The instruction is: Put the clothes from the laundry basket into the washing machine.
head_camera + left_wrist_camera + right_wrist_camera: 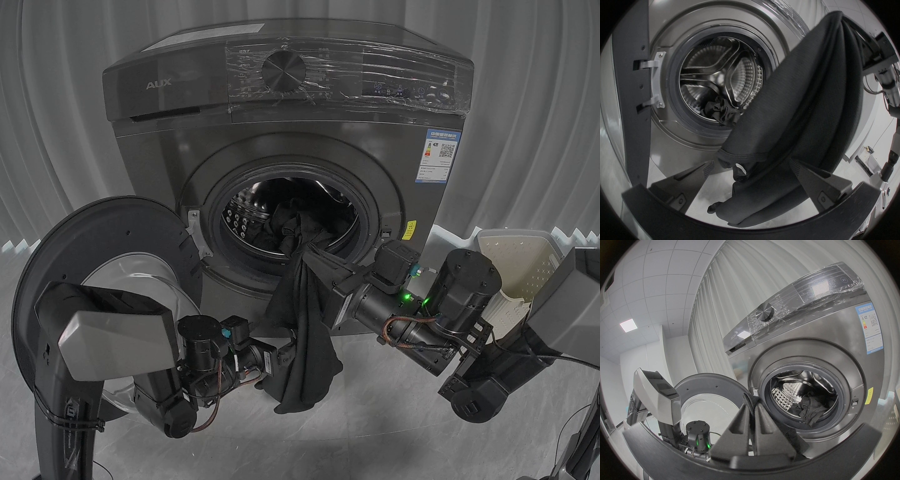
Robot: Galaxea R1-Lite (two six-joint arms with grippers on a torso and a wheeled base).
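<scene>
A dark garment (304, 325) hangs in front of the washing machine (287, 144), just below its open drum (290, 215). My right gripper (310, 251) is shut on the garment's top edge at the drum's lower rim. In the right wrist view the gripper (752, 407) pinches dark cloth (749, 397) between closed fingers. My left gripper (289, 354) is low beside the hanging garment's bottom part. In the left wrist view it (751, 162) stands open, with the garment (803, 109) draped between its fingers (818, 184). More dark clothes (281, 226) lie inside the drum.
The round door (106, 250) is swung open to the left, close behind my left arm. A white laundry basket (525, 269) stands on the floor right of the machine, behind my right arm. Grey curtains hang behind; bare floor (375, 425) lies in front.
</scene>
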